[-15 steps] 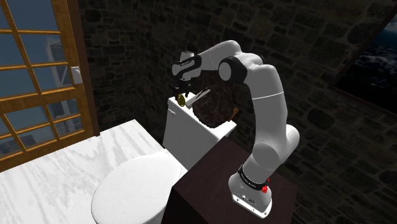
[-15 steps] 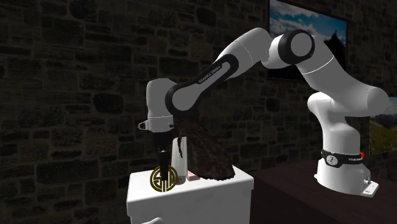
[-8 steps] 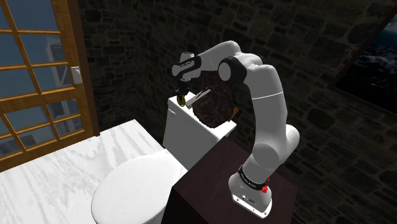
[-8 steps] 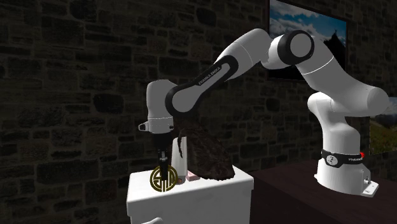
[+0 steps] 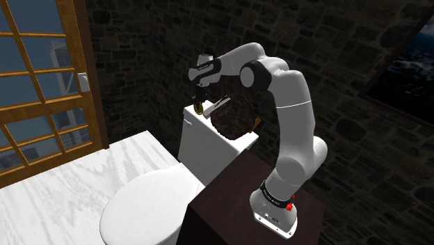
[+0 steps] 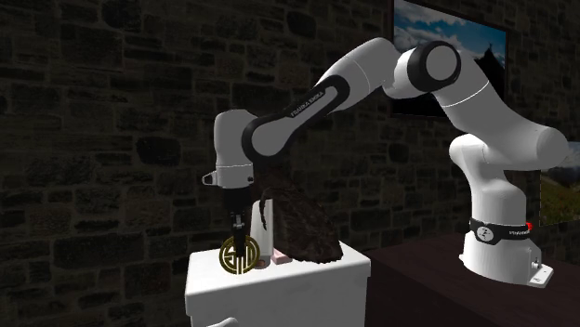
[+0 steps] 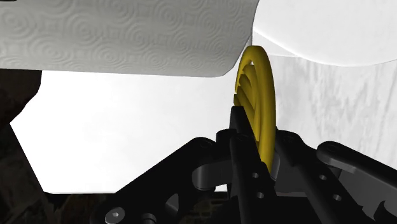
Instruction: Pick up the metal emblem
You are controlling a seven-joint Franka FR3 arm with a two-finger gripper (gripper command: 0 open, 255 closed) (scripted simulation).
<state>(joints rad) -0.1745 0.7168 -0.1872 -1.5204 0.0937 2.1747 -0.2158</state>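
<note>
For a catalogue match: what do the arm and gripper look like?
The arm has rounded white links, dark joints, white lettering along one link and a black band with a red mark near its base. The gripper is all black.

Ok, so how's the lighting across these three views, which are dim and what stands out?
Shoulder view: dim stone walls; the floor and white toilet lid are brightest. Second exterior view: dim overall, yet the gold emblem in the gripper reads clearly against the white tank. Wrist view: bright, the tank nearly washed out behind the emblem.
</note>
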